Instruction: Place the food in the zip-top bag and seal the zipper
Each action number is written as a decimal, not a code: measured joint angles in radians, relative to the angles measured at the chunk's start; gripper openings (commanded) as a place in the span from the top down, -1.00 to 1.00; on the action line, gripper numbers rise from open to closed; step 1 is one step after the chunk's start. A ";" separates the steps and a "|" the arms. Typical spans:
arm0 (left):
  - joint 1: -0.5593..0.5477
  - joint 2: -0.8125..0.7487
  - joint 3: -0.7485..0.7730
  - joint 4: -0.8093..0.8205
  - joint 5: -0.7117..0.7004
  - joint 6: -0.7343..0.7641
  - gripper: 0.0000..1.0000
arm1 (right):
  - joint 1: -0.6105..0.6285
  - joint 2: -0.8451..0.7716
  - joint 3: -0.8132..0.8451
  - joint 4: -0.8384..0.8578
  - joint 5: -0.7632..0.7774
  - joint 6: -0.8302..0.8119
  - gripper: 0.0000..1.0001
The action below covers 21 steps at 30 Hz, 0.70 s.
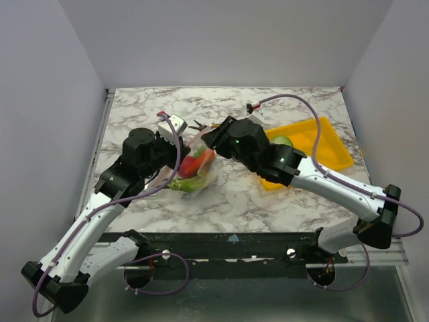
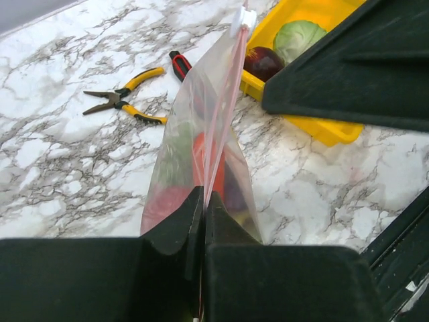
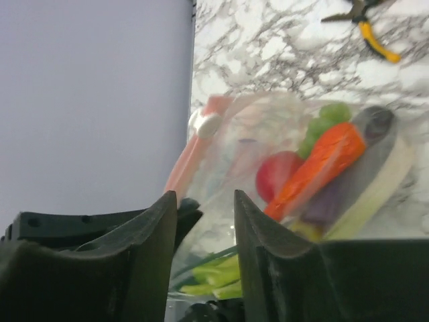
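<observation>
The clear zip-top bag stands on the marble table, held up by its mouth. It holds food: an orange-red piece, a red round one, green pieces and a purple eggplant. My left gripper is shut on the pink zipper at the near end of the bag. A white slider sits at the far end. My right gripper is open, its jaws apart just before the bag film and beside the zipper.
A yellow tray at the right holds a leafy green cabbage and a maroon round piece. Yellow-handled pliers and a red-and-black utility knife lie on the table behind the bag.
</observation>
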 measured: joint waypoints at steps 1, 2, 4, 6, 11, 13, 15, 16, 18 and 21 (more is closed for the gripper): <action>0.000 0.003 0.005 -0.006 0.000 0.003 1.00 | -0.019 -0.038 -0.047 0.039 -0.044 -0.059 -0.37; 0.000 0.006 0.011 -0.015 0.000 0.003 1.00 | -0.047 -0.084 -0.100 0.080 -0.092 -0.130 -0.44; 0.000 0.012 0.026 -0.031 0.005 0.003 1.00 | -0.137 -0.185 -0.200 0.143 -0.202 -0.274 -0.56; 0.004 0.020 0.044 -0.054 0.027 0.003 1.00 | -0.246 -0.261 -0.240 0.177 -0.341 -0.440 -0.86; 0.049 0.049 0.095 -0.113 0.163 0.003 1.00 | -0.314 -0.322 -0.250 0.240 -0.599 -0.798 -1.00; 0.069 0.069 0.119 -0.129 0.210 0.003 1.00 | -0.314 -0.318 -0.252 0.246 -0.693 -0.906 -0.99; 0.096 0.095 0.149 -0.148 0.286 0.003 1.00 | -0.315 -0.310 -0.262 0.256 -0.768 -0.989 -0.99; 0.105 0.108 0.159 -0.156 0.315 0.003 1.00 | -0.317 -0.307 -0.268 0.262 -0.803 -1.024 -0.99; 0.121 0.132 0.180 -0.173 0.369 0.003 1.00 | -0.324 -0.301 -0.278 0.269 -0.869 -1.083 -0.98; 0.129 0.174 0.205 -0.180 0.433 0.003 1.00 | -0.359 -0.290 -0.283 0.270 -1.025 -1.165 -0.83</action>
